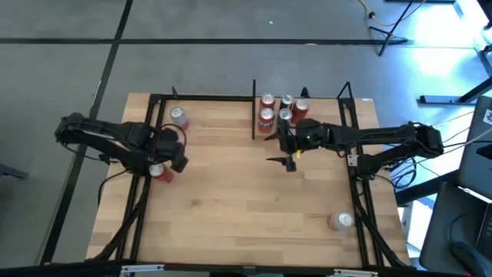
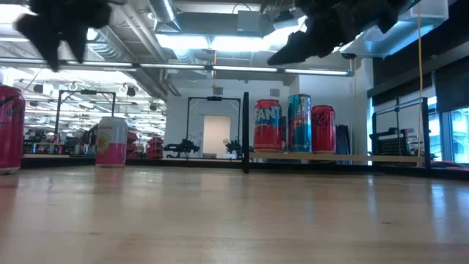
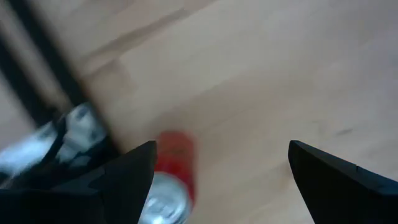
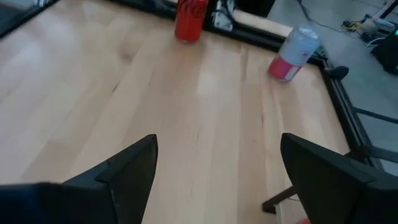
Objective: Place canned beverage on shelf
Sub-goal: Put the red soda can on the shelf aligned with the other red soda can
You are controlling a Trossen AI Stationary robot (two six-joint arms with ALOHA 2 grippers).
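Butcher-block wood in pale, narrow planks forms the tabletop [image 1: 231,200], which is edged by thin black metal framing. Near its far edge the shelf [image 1: 307,127], a small pale board between black uprights, is loaded with a cluster of upright cylindrical cans [image 1: 275,110] in red and blue with shiny silver tops. A pink-and-white can [image 1: 178,116] stands near the far-left corner, a red can [image 1: 161,171] stands by the left edge, and another can [image 1: 341,221] with a silver top stands near the near-right corner. The left gripper [image 1: 179,158] is held just above the red can [image 3: 169,180], its dark fingers spread wide and nothing between them. The right gripper [image 1: 290,156] hangs over the tabletop just in front of the shelf, its fingers [image 4: 118,174] likewise parted and empty. Grey floor surrounds the table, and bright strip lights and ducting are seen along the ceiling of the room beyond.
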